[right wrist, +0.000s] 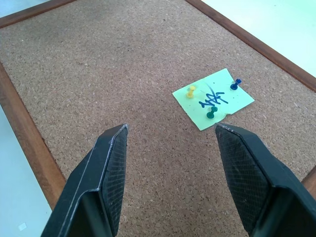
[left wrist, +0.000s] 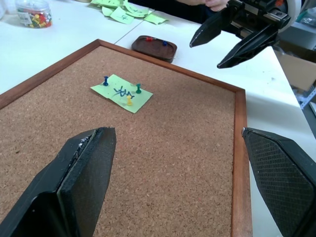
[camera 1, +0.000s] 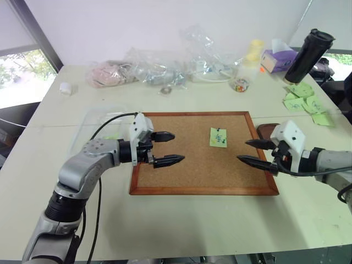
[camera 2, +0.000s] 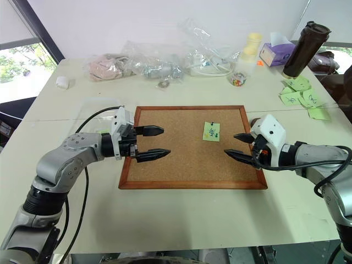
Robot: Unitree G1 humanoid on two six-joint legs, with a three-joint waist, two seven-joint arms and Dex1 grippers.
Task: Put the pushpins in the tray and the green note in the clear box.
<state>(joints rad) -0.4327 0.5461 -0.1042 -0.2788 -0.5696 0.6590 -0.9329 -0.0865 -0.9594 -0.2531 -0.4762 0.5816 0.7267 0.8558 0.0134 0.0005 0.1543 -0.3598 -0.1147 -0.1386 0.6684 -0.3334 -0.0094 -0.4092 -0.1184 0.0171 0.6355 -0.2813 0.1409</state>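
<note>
Grippers (camera 1: 257, 152) gaping — green note (right wrist: 213, 98) pinned blue, yellow, green.

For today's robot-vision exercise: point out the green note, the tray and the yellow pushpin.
green note (right wrist: 213, 100), right wrist view, on its scribbled centre.
tray (left wrist: 154, 49), left wrist view, on its near rim.
yellow pushpin (right wrist: 190, 91), right wrist view, on its head.

Clear box (camera 1: 88, 124) half hidden behind left arm (edges faint); tray (camera 1: 266, 130) partly covered.

Both arms reach in over the corkboard (camera 1: 203, 154) from opposite sides. The left gripper (camera 1: 169, 148) hovers above its left edge, fingers spread; the right gripper (camera 1: 252, 152) hangs above its right edge, fingers parted.
</note>
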